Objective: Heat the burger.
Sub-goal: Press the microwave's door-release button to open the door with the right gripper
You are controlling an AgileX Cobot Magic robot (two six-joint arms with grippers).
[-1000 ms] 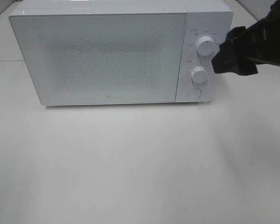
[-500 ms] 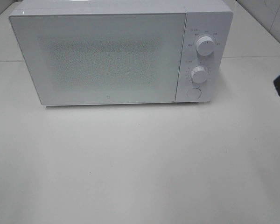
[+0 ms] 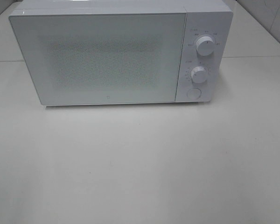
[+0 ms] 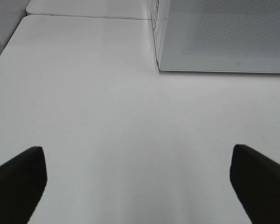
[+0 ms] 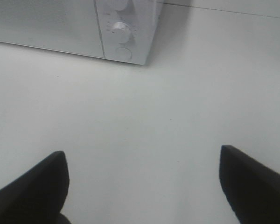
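The burger is out of view. A white microwave (image 3: 112, 56) stands at the back of the table with its door (image 3: 100, 58) shut; through the frosted door nothing inside can be made out. Two white knobs (image 3: 205, 45) (image 3: 199, 74) and a round button (image 3: 193, 93) sit on its right panel. Neither gripper appears in the exterior high view. My left gripper (image 4: 140, 182) is open over bare table, off the microwave's (image 4: 224, 35) front left corner. My right gripper (image 5: 142, 186) is open over bare table, off the microwave's (image 5: 74, 28) front right corner, with nothing between its fingers.
The white table (image 3: 140, 163) stretches in front of the microwave. A seam in the tabletop (image 3: 252, 57) runs behind it on the right. A tiled wall (image 3: 270, 18) rises at the far right.
My right arm was at the upper knob a second ago, then drew back to the right and left the exterior high view. The microwave has not moved.
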